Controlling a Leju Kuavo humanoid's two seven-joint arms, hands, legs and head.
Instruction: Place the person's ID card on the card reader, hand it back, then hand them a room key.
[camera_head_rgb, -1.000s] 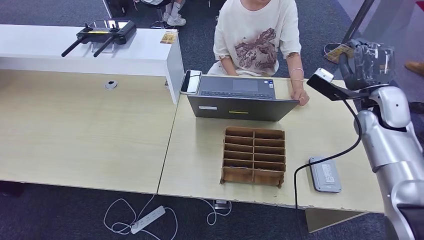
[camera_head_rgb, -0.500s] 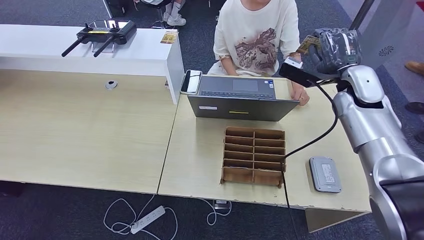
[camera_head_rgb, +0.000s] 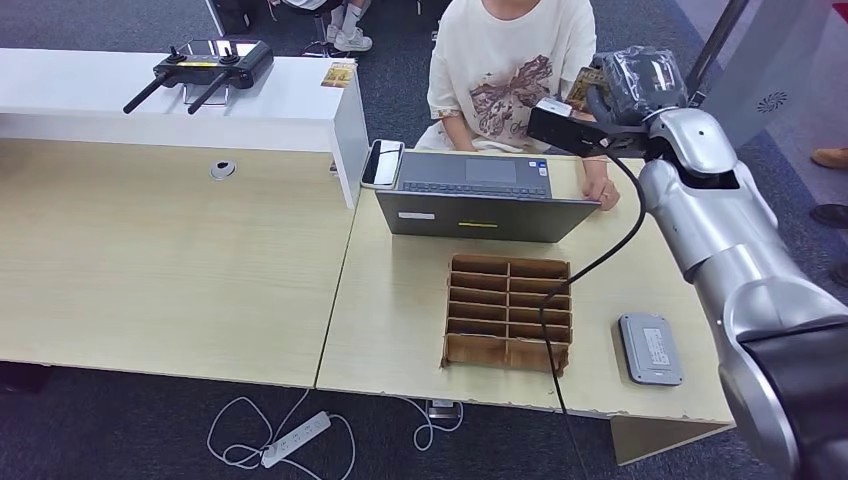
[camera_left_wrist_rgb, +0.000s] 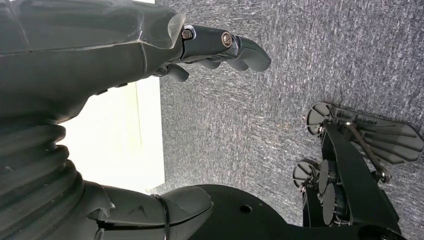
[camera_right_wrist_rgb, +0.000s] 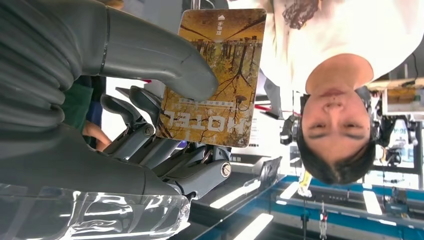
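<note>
Amber-and-brown printed card, item 1: room key (camera_right_wrist_rgb: 212, 75), pinched between thumb and fingers of right hand (camera_head_rgb: 622, 88), held up at approx 1 o'clock of the desk as seen from the head view, just in front of the person (camera_head_rgb: 515, 70) seated behind the laptop (camera_head_rgb: 478, 195).

Step in hand (my reading): handover of room key, last part of task. To do well: keep pinch firm on the lower part of the card so most of it stays free for the person to take; present it toward their hand (camera_head_rgb: 600, 190), which rests on the desk beside the laptop at 3 o'clock of it; hold steady, let go only once they have it. Risk: early release drops card onto laptop.

Item 2: card reader (camera_head_rgb: 650, 348), grey, flat on desk (camera_head_rgb: 400, 310) at 5 o'clock, nothing on it. ID card not seen.

Item 3: left hand (camera_left_wrist_rgb: 150, 40), hanging by desk edge over grey carpet, fingers open, nearly straight, holds nothing.

Item 4: brown slotted card tray (camera_head_rgb: 508, 312), desk centre, 6 o'clock of laptop.

Writing: "HOTEL" in pale caps on key, smaller line beside it illegible. Reader label too small to read.
</note>
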